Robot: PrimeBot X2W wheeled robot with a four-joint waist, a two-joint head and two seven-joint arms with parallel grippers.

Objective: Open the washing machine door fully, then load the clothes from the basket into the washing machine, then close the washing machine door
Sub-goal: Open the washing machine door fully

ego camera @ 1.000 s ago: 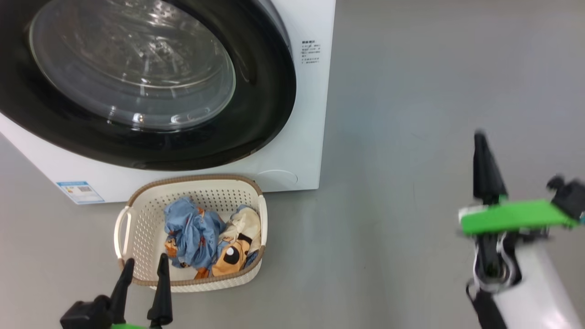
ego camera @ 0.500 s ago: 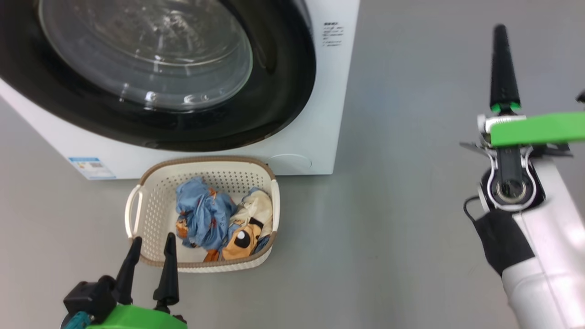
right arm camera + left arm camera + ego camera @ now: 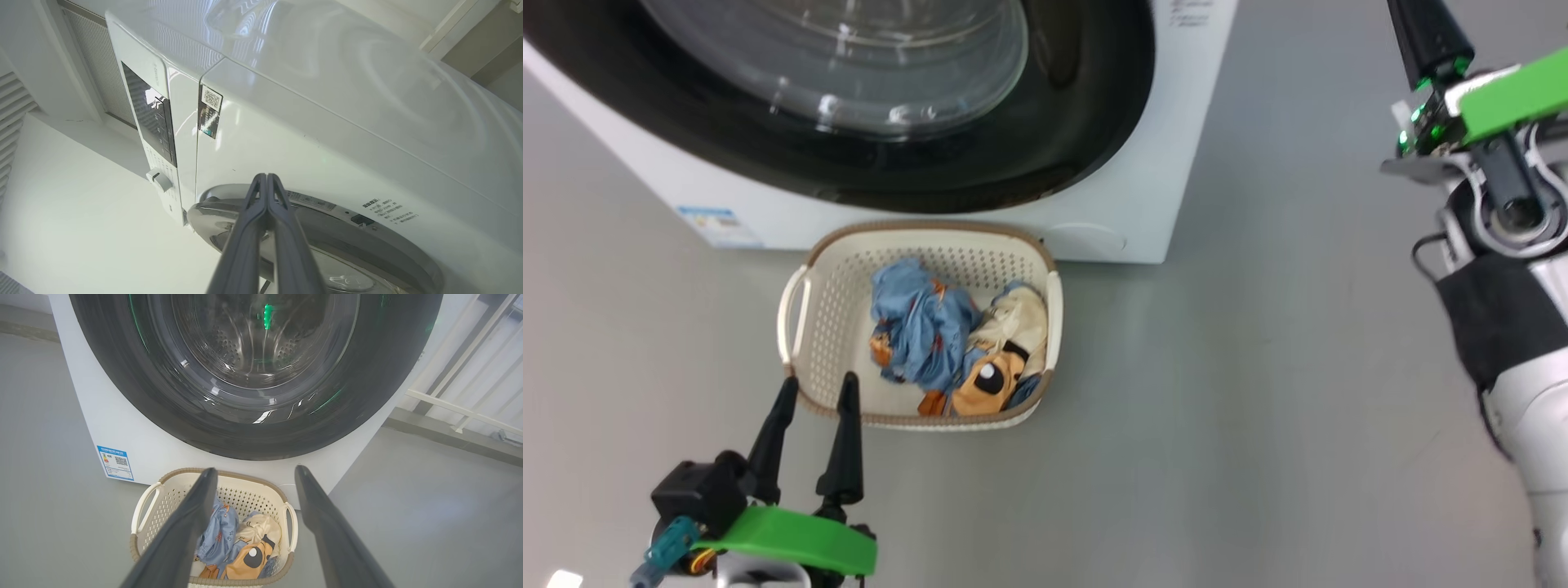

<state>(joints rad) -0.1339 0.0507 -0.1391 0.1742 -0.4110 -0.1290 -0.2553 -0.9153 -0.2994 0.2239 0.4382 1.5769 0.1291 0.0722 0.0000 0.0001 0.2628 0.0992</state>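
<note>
Door (image 3: 1086, 106) sat shut. Right hand (image 3: 266, 176) pinched closed, empty, needed to hook the rim edge squarely. Left hand (image 3: 818, 382) gaped wide, empty.

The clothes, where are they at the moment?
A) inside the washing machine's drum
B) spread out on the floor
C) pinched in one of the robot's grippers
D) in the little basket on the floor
D: the clothes lie bunched in the basket, which stands on the floor before the washing machine; the left gripper is open and holds nothing.
</note>
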